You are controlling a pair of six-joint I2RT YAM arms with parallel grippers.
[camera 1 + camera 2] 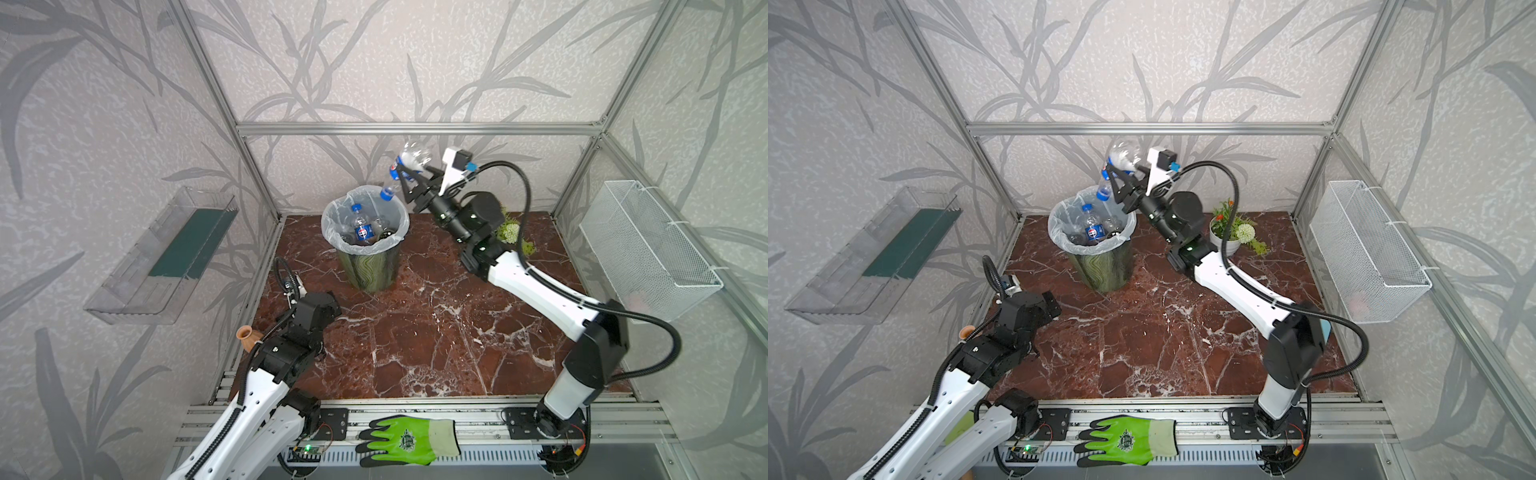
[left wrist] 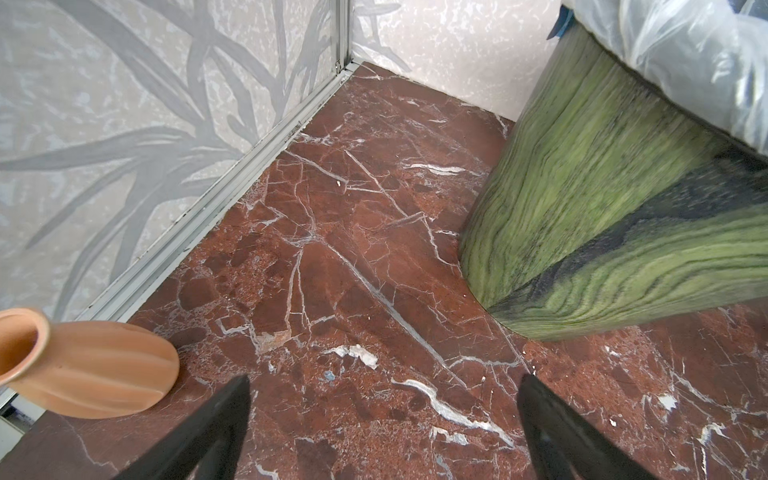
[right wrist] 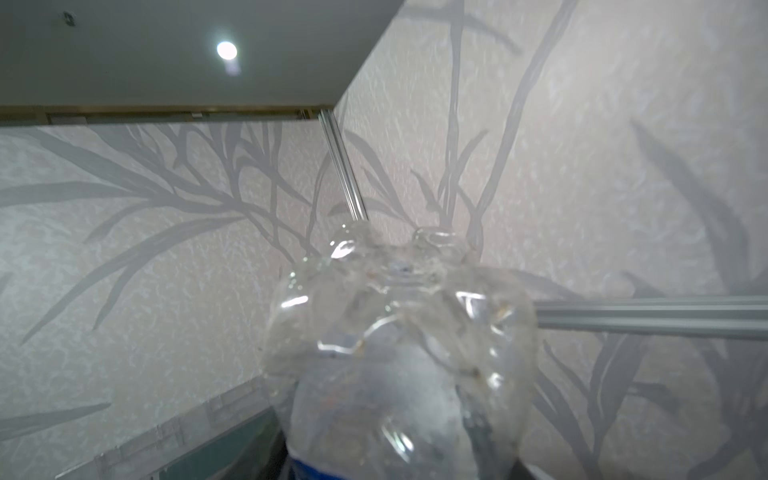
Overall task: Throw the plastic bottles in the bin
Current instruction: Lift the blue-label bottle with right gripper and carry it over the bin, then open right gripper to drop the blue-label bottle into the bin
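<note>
R claw [image 1: 407,171] is up high at the back, clamped on a clear bottle [image 1: 412,154] w/ blue label & blue cap. The grip sits at the label band, cap end tipped down, base up twd the back wall. In both top views the cap hangs just over the far rim of the bin [image 1: 365,272], not touching it. In the R wrist view the bottle [image 3: 399,332] fills the lower middle base-first, blurred, w/ the claw tips mostly hidden behind it. The bin stands on the red marble table [image 1: 436,332] nr the back-left corner, white bag liner [image 1: 332,226] folded over its rim. Inside is another blue-label bottle [image 1: 360,229], cap up, plus a few clear ones around it; can't count them. L claw [image 2: 385,378] is low over the table nr the left wall, fingers spread wide, nothing btwn them. The bin's green wall is close ahead of it, and a terracotta vase [image 2: 91,370] is just beside it. Flower pot [image 1: 1223,243] sits back-right behind the R arm. Green glove [image 1: 409,440] lies on the front rail. Wire basket [image 1: 648,253] hangs on the right wall, clear shelf [image 1: 162,257] on the left.
</note>
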